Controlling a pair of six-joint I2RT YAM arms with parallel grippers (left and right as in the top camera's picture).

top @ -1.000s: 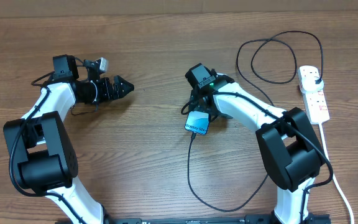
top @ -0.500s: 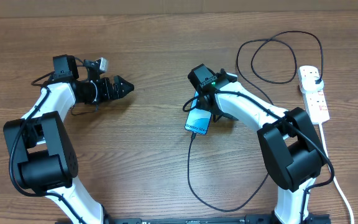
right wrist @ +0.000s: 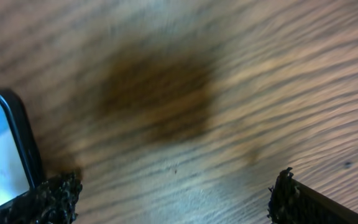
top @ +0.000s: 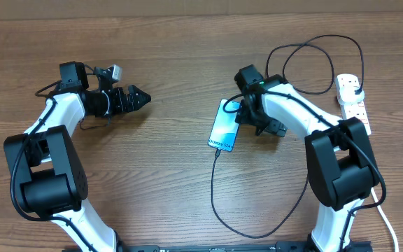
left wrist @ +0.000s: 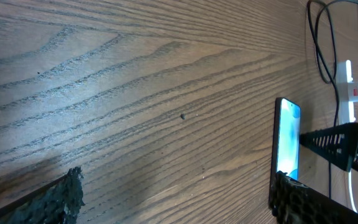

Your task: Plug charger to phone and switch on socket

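1. My right fingers [top: 263, 124] stand wide apart with nothing between them. Their rough, black, crumbly-looking pads [right wrist: 48, 199] hang over bare wood.
2. My left fingers [top: 144, 98] are spread just as wide and hold nothing. They sit at 9 o'clock on the table, tips aimed toward 3 o'clock.
3. The phone [top: 224, 126] is a slim, flat rectangle with a glossy lit blue screen and a dark rounded edge. It lies flat near the table's middle, just at 9 o'clock of my right fingers. One corner sits close by a pad; I cannot tell whether they touch.
4. The charger [top: 212, 189] is a thin black cable. It meets the phone's 6 o'clock end, sweeps toward the near edge, and curls into a loop at 1 o'clock. I cannot tell whether its tip is seated.
5. The socket [top: 350, 101] is a white oblong strip with red marks, at 3 o'clock. A black plug [top: 356, 87] sits in its far end, and a thick white cord [top: 385, 213] runs toward 6 o'clock.
6. The table [top: 173, 56] is matte brown wood with wavy grain. Bare wood stretches between the phone and my left fingers.
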